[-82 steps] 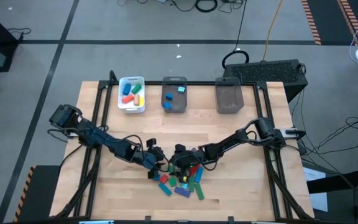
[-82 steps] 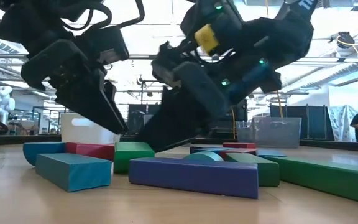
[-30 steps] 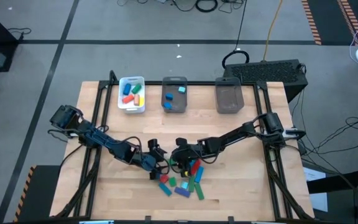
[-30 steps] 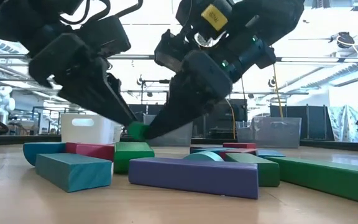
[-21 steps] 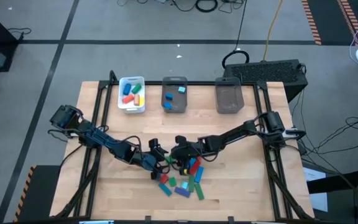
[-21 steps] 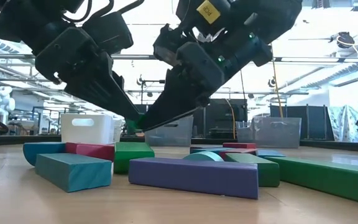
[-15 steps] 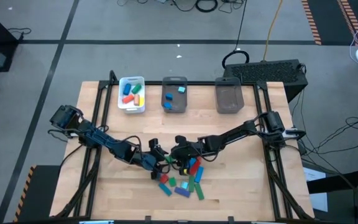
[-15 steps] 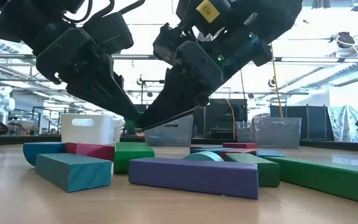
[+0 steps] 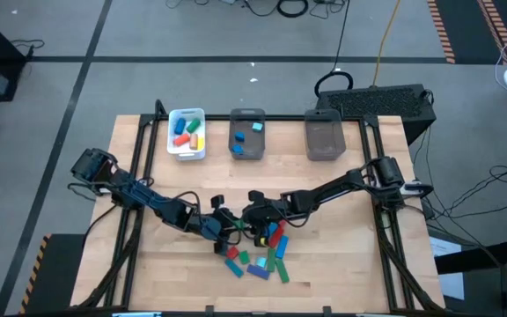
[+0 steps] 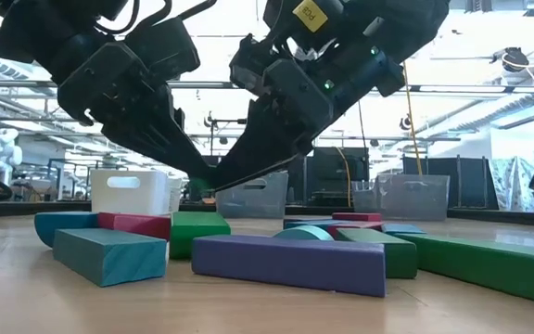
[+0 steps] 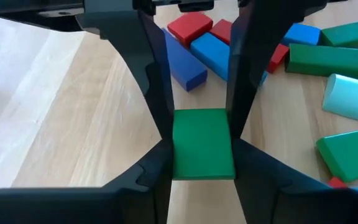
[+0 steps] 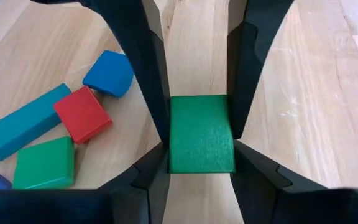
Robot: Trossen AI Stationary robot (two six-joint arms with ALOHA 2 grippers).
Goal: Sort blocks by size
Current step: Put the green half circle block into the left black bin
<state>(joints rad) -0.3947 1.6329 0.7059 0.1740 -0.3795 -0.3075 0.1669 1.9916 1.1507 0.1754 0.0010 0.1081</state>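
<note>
Both end effectors meet at one small green block (image 9: 238,226), held above the counter (image 9: 341,264) near its middle, just beyond the far edge of the loose pile. The left end effector (image 11: 201,134) has its two dark fingers (image 11: 151,93) pressed against opposite sides of this green block, pinching it. The right end effector (image 12: 199,134) grips the same block from the other side, its fingers (image 12: 148,81) likewise tight on the block's flanks. In the low view the two sets of fingers slant down toward each other and the green block (image 10: 197,188) sits at their tips, clear of the counter.

Below and nearer lie the remaining blocks: a purple bar (image 10: 286,263), a teal bar (image 10: 109,252), a red block (image 10: 135,225), a green block (image 10: 197,229) and a long green bar (image 10: 489,263).

At the far edge of the counter stand a white tray (image 9: 187,134) holding several coloured blocks, a grey bin (image 9: 246,135) with blue ones, and another grey bin (image 9: 324,137) to its right.
</note>
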